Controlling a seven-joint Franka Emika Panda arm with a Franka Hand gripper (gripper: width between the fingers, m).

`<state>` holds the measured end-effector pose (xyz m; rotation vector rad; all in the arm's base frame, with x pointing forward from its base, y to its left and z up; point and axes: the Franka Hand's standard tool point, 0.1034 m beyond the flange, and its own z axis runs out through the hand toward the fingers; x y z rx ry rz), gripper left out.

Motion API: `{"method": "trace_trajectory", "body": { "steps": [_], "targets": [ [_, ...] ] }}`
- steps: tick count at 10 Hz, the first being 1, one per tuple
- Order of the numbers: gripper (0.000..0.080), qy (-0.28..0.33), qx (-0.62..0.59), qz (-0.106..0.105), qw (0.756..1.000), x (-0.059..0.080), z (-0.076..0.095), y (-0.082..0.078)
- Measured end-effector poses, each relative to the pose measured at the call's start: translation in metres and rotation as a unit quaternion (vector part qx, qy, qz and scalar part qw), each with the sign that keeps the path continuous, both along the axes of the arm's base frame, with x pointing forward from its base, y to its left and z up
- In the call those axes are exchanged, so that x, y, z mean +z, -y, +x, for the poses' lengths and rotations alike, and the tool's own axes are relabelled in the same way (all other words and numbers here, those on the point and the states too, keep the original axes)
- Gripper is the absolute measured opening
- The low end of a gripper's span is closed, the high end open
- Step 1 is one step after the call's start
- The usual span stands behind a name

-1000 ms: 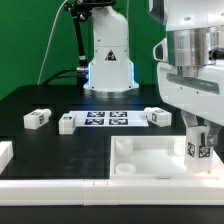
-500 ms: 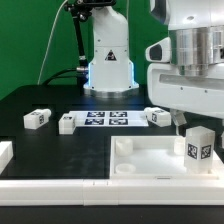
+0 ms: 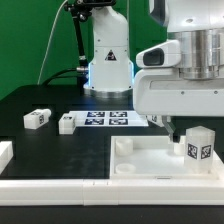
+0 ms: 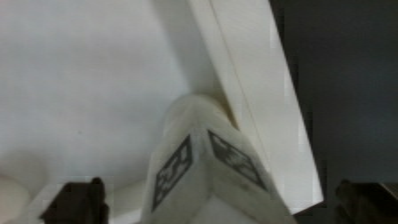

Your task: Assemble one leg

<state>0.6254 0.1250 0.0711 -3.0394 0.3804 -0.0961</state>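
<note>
One leg, a small white block with a tag on its face, stands upright in the near corner of the large white tray-like piece at the exterior view's right. My gripper hangs just above it and is open. In the wrist view the leg is seen from above, between my gripper's two wide-spread dark fingertips, with a gap on each side. Two more legs lie on the black table at the left.
The marker board lies flat behind the tray piece. The arm's white base stands at the back. A white part sits at the left edge. The tray's raised rim runs beside the leg.
My gripper has let go of the leg. The leg stays standing in the tray corner.
</note>
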Motion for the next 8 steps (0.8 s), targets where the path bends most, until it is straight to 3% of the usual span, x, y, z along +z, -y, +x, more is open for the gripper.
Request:
{"method": "trace_trajectory", "body": {
  "steps": [3,5,7,8],
  "targets": [
    [0.0649,0.007,0.119,-0.026,0.993,0.0,-0.0001,0.0007],
    [0.0649,0.008,0.179,-0.032,0.983,-0.001,0.0004,0.0097],
    [0.0383,0.008,0.175,-0.032,0.984,-0.001,0.0003,0.0084],
    [0.0292,0.008,0.175,-0.032,0.984,-0.001,0.0003,0.0087]
  ]
}}
